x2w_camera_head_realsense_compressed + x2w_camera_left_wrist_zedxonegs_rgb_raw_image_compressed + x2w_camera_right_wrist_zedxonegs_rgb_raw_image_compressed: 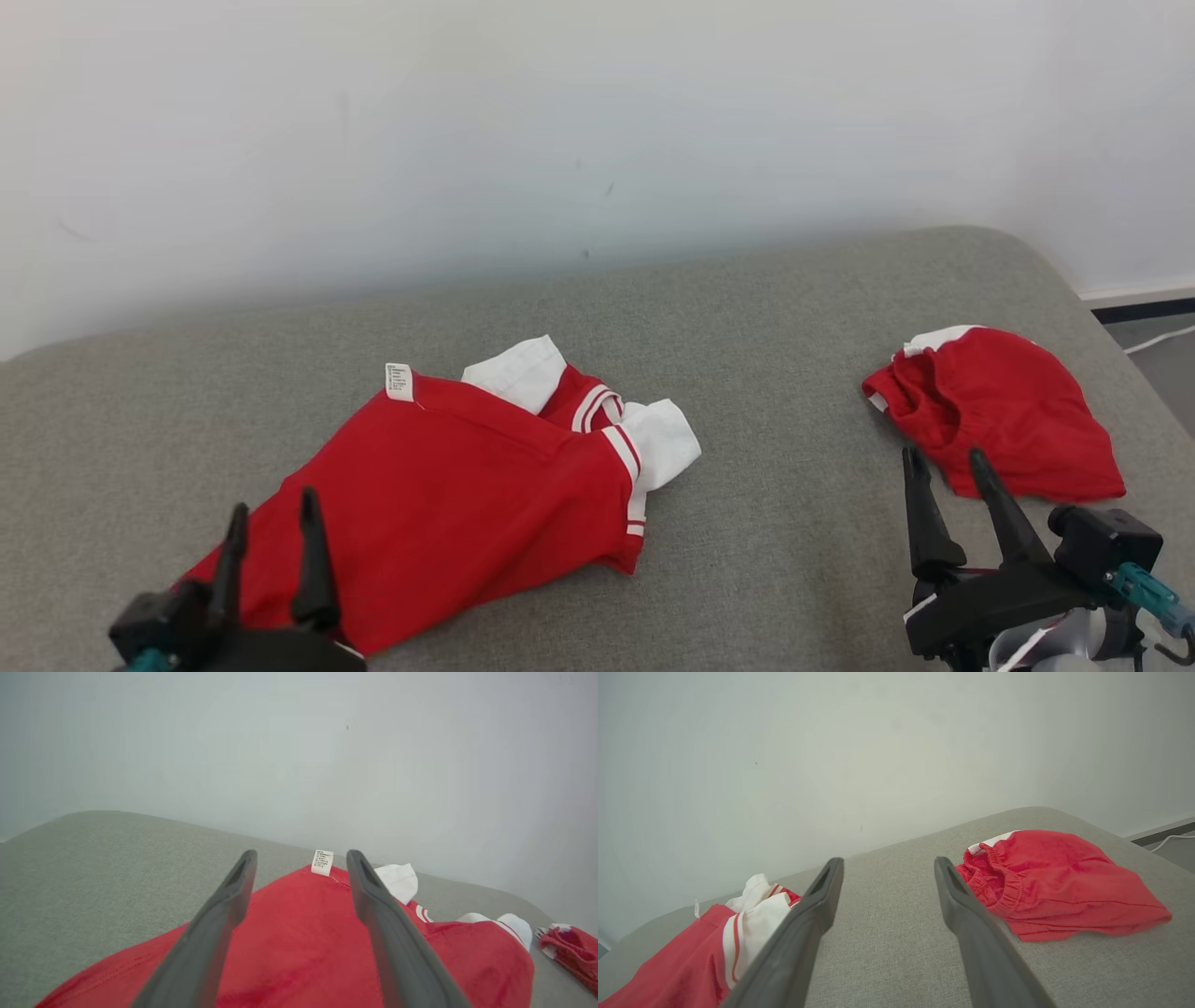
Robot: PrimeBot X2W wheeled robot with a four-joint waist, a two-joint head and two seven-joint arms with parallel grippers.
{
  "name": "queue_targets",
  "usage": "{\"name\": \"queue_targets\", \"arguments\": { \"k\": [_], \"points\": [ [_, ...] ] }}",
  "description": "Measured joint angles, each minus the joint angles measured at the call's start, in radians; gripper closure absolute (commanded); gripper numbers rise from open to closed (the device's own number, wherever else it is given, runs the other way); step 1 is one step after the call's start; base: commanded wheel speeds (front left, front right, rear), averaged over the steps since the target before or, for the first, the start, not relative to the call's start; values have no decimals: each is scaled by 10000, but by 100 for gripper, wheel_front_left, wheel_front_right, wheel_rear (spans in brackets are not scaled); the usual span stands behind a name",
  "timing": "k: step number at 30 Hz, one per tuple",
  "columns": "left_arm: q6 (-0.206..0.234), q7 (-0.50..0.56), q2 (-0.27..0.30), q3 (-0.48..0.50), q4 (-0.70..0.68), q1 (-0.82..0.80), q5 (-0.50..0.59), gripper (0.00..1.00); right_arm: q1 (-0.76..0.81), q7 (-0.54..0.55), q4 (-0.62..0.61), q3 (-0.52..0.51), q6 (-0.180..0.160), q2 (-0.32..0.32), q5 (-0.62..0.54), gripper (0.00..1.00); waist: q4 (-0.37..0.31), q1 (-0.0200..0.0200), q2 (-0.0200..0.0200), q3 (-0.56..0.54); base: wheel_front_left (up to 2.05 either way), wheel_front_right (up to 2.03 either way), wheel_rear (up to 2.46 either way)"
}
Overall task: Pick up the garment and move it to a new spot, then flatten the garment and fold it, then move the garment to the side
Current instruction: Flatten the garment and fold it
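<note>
The garment (448, 495), a red shirt with white sleeves and a white label at its far corner, lies partly folded on the grey padded surface (794, 308), left of centre. My left gripper (274, 501) stands open over the shirt's near left part, holding nothing. In the left wrist view, the red cloth (303, 933) spreads below and between the parted fingers of that gripper (301, 856). My right gripper (943, 455) is open at the lower right, above bare surface. The right wrist view has its fingers (888, 860) apart, with the shirt (691, 961) at the lower left.
A bunched pair of red shorts (1008, 411) with an elastic waistband lies at the right, just beyond my right gripper, also in the right wrist view (1055, 882). A pale wall rises behind the surface. The surface's rounded right edge drops to a floor with a white cable (1158, 341).
</note>
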Motion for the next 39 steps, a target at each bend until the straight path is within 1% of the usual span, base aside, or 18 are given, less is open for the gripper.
{"name": "queue_targets", "arguments": {
  "k": [2,6,11,13,16,21,25,36,39],
  "points": [
    [0,2,0,-242,-301,302,79,0,-64,4,-21,19,-2,0,-4,0,58,-1,-1,-72,0,0,0],
    [4,27,65,-334,-656,836,142,0,-151,132,2,171,-2,15,-46,0,123,-1,0,-129,0,0,0],
    [-2,631,159,-627,-892,1090,190,0,-250,489,56,144,-90,-13,-44,0,226,0,0,-134,0,0,0],
    [0,978,330,-683,-922,1297,274,0,-229,660,73,136,-171,-15,-44,0,283,-1,0,-139,0,0,0],
    [2,1327,525,-663,-1133,1596,378,0,-178,867,94,92,-209,-13,-33,0,336,0,0,-145,0,0,0],
    [71,1699,660,-527,-1530,1606,385,0,-35,1168,98,79,-268,-46,-33,0,393,0,0,-138,0,0,0],
    [142,1960,662,-499,-1839,1641,387,0,-36,1296,90,73,-341,-46,-33,0,427,-1,-1,-121,0,0,0],
    [278,2527,646,-493,-2451,1826,439,0,-35,1476,-15,61,-357,-38,-33,0,476,0,0,-78,0,0,0],
    [324,2663,644,-479,-2554,1851,447,0,-35,1561,-21,77,-416,-36,-33,0,500,0,0,-66,0,0,0]
  ]
}}
